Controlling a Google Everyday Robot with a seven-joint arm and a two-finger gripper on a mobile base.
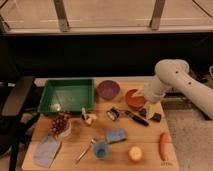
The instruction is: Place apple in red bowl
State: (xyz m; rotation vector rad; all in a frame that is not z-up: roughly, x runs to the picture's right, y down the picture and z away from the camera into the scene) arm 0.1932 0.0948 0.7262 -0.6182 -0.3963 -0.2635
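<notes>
camera view: a wooden table [150, 162] fills the lower half of the frame. the apple [135, 154] sits near the bottom edge, right of centre, well apart from the red bowl [133, 99], which stands in the middle right, just beside a purple bowl [108, 89] on its left. the white arm [176, 79] enters from the right edge and bends down to the left, so the gripper [148, 106] hangs at the red bowl's right rim; whether it is spread or pressed together, i cannot tell. an orange carrot [163, 145] lies to the right of the apple. a small blue cup [100, 149] and a blue sponge [116, 135] sit to the apple's left. a green tray [50, 86] occupies the table's upper left, with dark grapes [60, 122] below it and a blue cloth [46, 150] at the lower left corner. a black chair [17, 97] stands at the left edge.
</notes>
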